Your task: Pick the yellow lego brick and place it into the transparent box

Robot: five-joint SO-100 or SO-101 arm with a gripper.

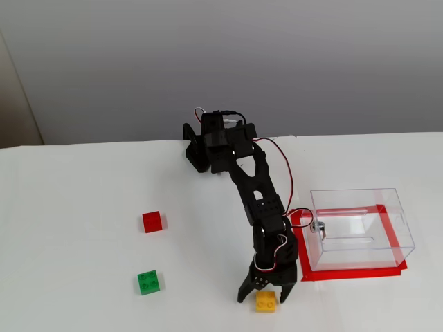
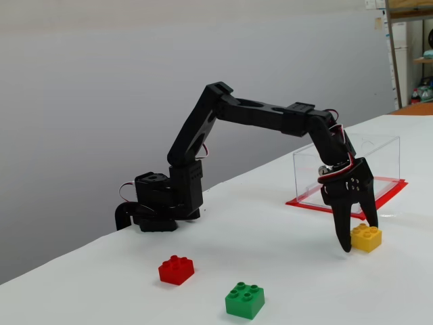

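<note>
In a fixed view from above, the hand (image 1: 265, 297) stood with its fingers parted, one to each side of the yellow lego brick (image 1: 266, 301), which lay on the white desk (image 1: 76, 277) at the hand's 6 o'clock, partly tucked under the fingertips; whether either finger touched the brick could not be told. The brick was square, so it had no long axis to line up with. The transparent box (image 1: 359, 229) sat on a red mat (image 1: 349, 273) at about 2 o'clock from the brick, near but apart. The red brick (image 1: 152, 221) and green brick (image 1: 149, 282) lay well apart toward 9 and 10 o'clock. In a fixed view from the side, the hand (image 2: 357, 233) pointed down, fingers spread and reaching the desk (image 2: 284, 271), the yellow lego brick (image 2: 367, 237) between them, and the transparent box (image 2: 345, 169) behind at 12 o'clock. The desk around looked bare and roomy for a lift.
</note>
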